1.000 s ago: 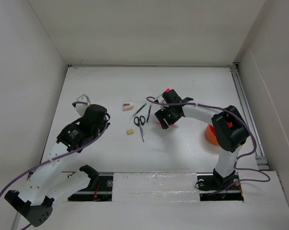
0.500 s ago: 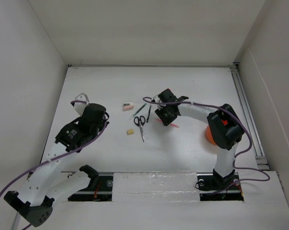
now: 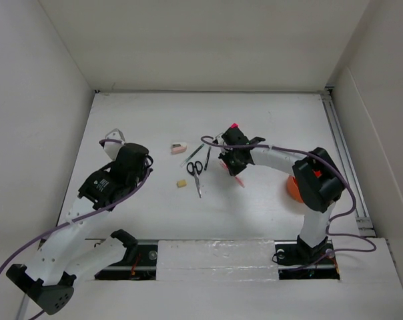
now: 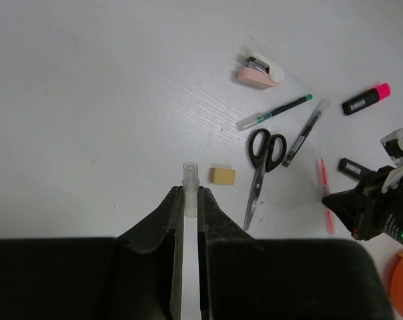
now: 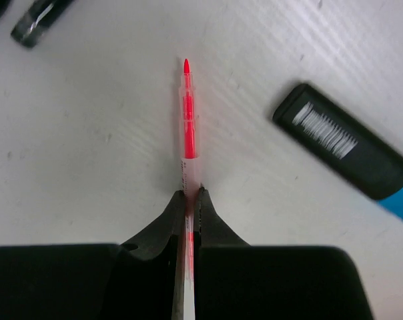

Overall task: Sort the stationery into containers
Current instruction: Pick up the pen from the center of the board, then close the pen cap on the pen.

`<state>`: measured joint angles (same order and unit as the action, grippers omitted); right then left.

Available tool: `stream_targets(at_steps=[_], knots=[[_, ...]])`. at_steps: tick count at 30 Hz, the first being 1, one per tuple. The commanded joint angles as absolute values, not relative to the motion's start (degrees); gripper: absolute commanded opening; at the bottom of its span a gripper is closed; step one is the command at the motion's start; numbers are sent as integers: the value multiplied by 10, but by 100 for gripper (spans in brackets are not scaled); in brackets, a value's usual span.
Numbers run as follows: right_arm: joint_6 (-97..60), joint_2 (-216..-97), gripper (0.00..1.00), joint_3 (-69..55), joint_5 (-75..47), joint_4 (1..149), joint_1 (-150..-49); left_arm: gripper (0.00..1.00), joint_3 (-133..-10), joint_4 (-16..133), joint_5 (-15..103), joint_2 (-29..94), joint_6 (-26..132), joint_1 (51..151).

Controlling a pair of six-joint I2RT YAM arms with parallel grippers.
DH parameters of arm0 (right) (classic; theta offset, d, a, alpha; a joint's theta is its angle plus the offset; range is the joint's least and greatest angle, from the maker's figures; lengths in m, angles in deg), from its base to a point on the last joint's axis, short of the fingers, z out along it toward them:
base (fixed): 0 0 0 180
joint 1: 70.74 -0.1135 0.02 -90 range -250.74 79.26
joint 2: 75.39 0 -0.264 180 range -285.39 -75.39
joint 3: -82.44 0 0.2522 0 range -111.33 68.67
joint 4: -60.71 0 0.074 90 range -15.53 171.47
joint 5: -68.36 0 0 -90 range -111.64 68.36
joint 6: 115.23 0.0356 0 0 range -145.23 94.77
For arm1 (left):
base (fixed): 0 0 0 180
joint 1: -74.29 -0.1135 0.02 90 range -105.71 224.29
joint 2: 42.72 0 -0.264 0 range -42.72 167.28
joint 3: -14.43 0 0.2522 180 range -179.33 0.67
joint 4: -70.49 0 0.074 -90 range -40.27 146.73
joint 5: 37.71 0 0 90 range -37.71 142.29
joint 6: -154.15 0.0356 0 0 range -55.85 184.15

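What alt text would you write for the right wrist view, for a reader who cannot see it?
The right gripper, fingers shut, holds a clear red pen by about its middle, tip pointing away from the camera against the white table. A black marker with a blue cap lies at the right; the end of another dark item shows at the top left.

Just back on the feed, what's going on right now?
The right gripper is shut on a thin pink pen near the middle of the table, beside the blue-capped black marker; I cannot tell whether it is off the surface. The left gripper, off to the left, is shut on a clear thin pen. The scissors, yellow eraser and pink-white stapler lie loose. The orange tub sits partly hidden behind the right arm.
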<state>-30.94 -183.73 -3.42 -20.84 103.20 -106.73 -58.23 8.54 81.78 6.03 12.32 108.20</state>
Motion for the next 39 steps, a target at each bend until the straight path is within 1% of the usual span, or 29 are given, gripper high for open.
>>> stream_targets(at_steps=[1,3,6,10,11,13,15,18,19,21,22,23,27,32,39], knots=[[-255,-1782,0,5,-197,1023,-1084,0,-592,121,815,53,129,1080],[-207,-1725,0,17,-218,1003,-1105,0,-586,180,788,47,152,1080],[-145,-1683,0,35,-231,972,-1120,0,-580,247,725,47,200,1080],[-61,-1631,0,77,-155,903,-1154,0,-603,318,664,89,235,1080],[-31,-1602,0,92,-137,879,-1162,0,-609,339,653,90,252,1080],[-1,-1571,0,135,-83,803,-1181,0,-615,368,621,90,270,1080],[51,-1534,0,156,-57,743,-1193,0,-608,404,615,72,276,1080],[114,-1499,0,185,-43,697,-1224,0,-587,427,615,53,276,1080],[129,-1490,0,197,-15,637,-1230,0,-587,427,620,53,276,1080],[165,-1477,0,232,9,568,-1241,0,-562,440,620,39,270,1080],[188,-1469,0,241,17,511,-1248,0,-555,447,615,39,263,1080],[196,-1469,0,248,17,491,-1254,0,-548,452,606,32,263,1080],[201,-1453,0,259,-4,460,-1259,0,-542,453,574,37,256,1080],[219,-1446,0,271,1,394,-1259,0,-542,453,541,37,244,1080],[224,-1474,0,258,7,368,-1259,0,-537,458,501,37,228,1080]])
